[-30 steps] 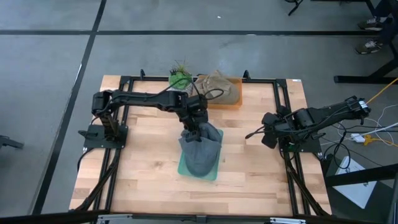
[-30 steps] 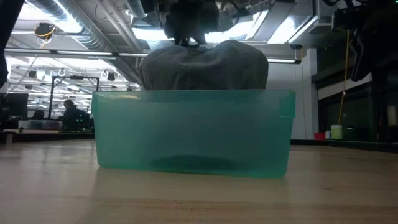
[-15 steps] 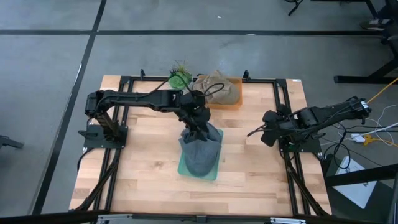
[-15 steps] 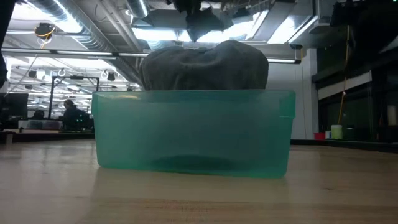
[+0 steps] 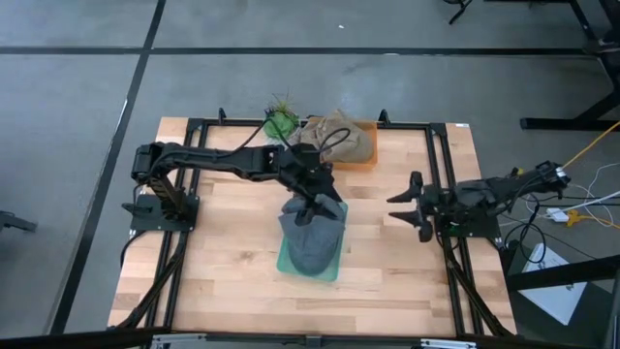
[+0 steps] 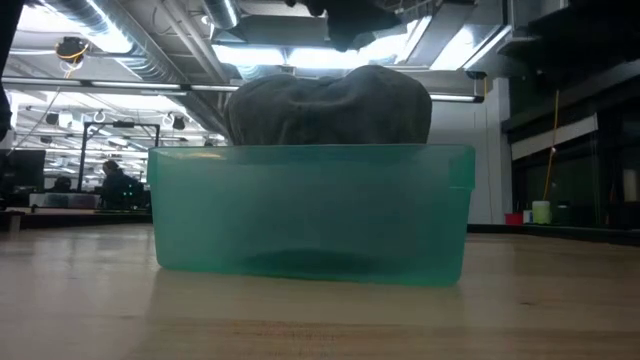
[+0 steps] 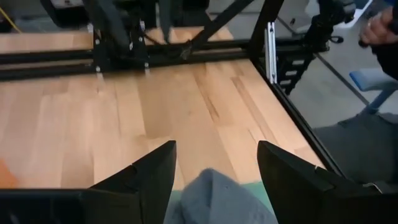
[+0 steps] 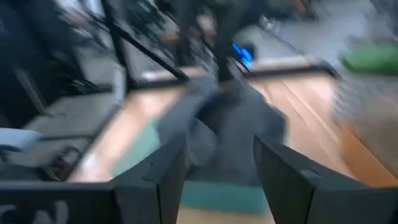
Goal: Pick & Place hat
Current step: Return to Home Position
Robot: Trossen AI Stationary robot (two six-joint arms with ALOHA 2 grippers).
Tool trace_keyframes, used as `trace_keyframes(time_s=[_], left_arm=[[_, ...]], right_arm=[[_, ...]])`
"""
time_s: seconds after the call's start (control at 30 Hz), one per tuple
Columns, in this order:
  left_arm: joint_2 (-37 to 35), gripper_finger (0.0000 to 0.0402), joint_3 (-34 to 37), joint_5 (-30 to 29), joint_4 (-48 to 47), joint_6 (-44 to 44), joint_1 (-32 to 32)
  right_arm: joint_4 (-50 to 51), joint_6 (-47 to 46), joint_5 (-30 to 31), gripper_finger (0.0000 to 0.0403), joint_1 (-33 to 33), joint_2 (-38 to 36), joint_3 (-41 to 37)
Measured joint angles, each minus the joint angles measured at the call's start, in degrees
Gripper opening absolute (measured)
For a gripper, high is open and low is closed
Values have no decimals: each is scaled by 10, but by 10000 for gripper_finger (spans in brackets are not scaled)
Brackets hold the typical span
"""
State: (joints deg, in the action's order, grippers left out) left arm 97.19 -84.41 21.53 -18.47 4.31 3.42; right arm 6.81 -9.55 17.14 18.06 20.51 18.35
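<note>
The grey hat sits in a teal bin at the table's middle; in the low view its crown bulges above the bin's rim. My left gripper hangs open just above the hat's far part, apart from it; in the left wrist view the hat's top shows below and between the fingers. My right gripper stands open near the table's right side, pointing level toward the hat.
An orange tray with a tan crumpled thing stands at the far edge, with a green plant beside it. Black frame rails run along the table's sides. A person's hand shows beyond the table.
My left gripper has risen off the hat's crown, rolled and tipped toward level; the hat stays in the bin. My right gripper has tipped up toward level and risen a little while its fingers shifted slightly toward the table's middle.
</note>
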Motion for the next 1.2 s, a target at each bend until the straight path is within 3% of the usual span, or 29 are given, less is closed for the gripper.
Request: trace_keyframes(time_s=[0.2,0.37,0.53,0.83,0.97,1.2], left_arm=[[0,220,25,0,86,-20,0],[0,221,25,-7,89,-20,-1],[0,218,26,-57,99,-23,-9],[0,219,26,-106,130,-41,-25],[0,219,26,-109,145,-38,-34],[0,219,26,-160,145,-41,-47]], right_arm=[[-124,44,-52,184,-1,-94,-96],[-130,50,-114,184,-12,-152,-119],[-127,73,-182,184,-24,-202,-130],[-99,95,-183,184,-37,-204,-132],[-176,113,-183,184,-37,-204,-176],[-189,122,-188,184,-47,-204,-180]])
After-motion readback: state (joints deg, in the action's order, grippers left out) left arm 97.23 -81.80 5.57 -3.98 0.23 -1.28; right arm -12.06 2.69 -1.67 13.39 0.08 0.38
